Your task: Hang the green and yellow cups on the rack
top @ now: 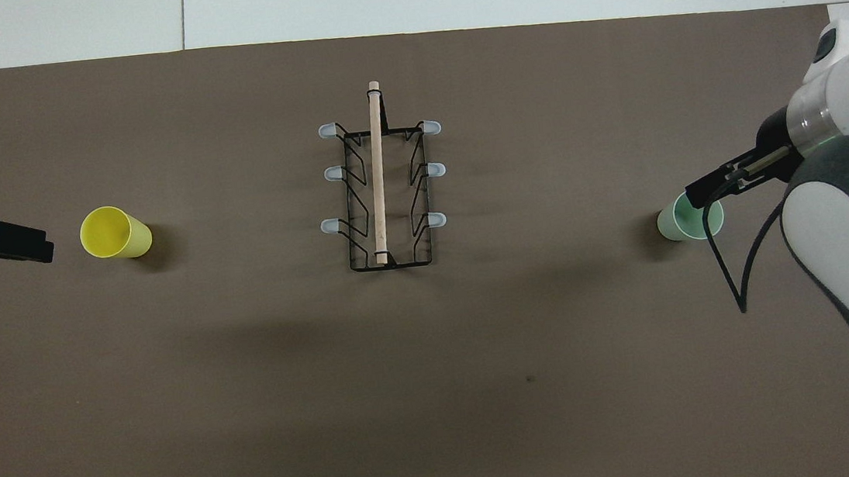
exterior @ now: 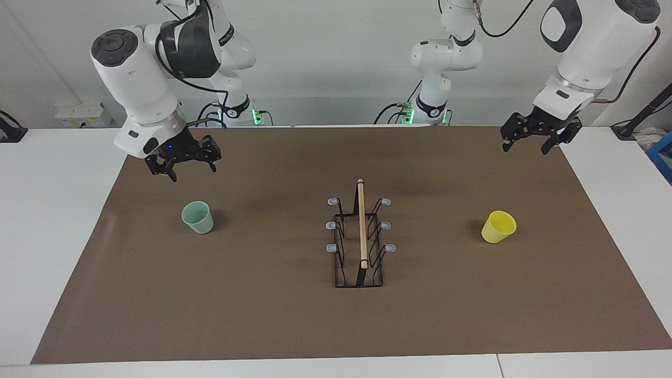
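The green cup (exterior: 198,217) stands mouth up on the brown mat toward the right arm's end; in the overhead view the green cup (top: 684,223) is partly covered by my right gripper (top: 703,193). The yellow cup (exterior: 499,227) (top: 115,232) stands mouth up toward the left arm's end. Between them sits the rack (exterior: 359,241) (top: 384,188), black wire with a wooden rod on top and several grey-tipped prongs, all bare. My right gripper (exterior: 184,169) hangs open and empty in the air, over the mat close beside the green cup. My left gripper (exterior: 525,148) (top: 20,242) hangs open and empty over the mat's edge.
The brown mat (exterior: 262,315) covers most of the white table (exterior: 52,210). Black cables trail from both arms. A blue object (exterior: 662,157) lies off the mat at the left arm's end of the table.
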Robot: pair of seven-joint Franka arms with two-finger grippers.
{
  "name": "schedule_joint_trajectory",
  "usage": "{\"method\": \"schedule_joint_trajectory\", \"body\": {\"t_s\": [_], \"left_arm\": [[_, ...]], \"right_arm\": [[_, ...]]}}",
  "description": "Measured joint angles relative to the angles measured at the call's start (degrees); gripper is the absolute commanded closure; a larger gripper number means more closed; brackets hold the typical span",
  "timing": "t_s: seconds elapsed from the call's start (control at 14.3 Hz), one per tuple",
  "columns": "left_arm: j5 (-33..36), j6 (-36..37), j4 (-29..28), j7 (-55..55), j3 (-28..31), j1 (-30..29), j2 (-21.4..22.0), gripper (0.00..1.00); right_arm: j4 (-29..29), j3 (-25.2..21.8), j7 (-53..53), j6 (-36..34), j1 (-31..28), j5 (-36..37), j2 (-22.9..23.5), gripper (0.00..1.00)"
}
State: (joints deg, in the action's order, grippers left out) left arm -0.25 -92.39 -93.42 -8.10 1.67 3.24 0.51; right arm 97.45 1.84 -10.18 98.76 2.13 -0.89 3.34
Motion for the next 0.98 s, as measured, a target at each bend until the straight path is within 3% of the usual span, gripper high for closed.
{"method": "schedule_joint_trajectory", "body": {"t_s": [0.28,0.42,0.63,0.98], "left_arm": [[0.1,-0.7,-0.3,0.0,-0.3,0.0,0.1,0.00],[0.1,-1.1,-0.4,0.1,-0.6,0.0,0.2,0.07],[-0.1,-2.2,-0.5,2.0,-0.9,0.0,0.2,0.02],[-2.0,-2.4,-0.9,7.0,-0.4,0.0,-0.9,0.02]], "right_arm": [[-0.1,-0.1,1.6,0.1,-0.1,0.0,0.0,0.00],[-0.3,-0.4,3.9,0.2,-0.3,0.0,0.0,0.00],[-0.9,-0.9,10.5,2.5,-0.4,0.0,-0.1,0.00],[-1.5,-0.8,12.0,4.3,-0.2,0.1,-0.3,0.00]]}}
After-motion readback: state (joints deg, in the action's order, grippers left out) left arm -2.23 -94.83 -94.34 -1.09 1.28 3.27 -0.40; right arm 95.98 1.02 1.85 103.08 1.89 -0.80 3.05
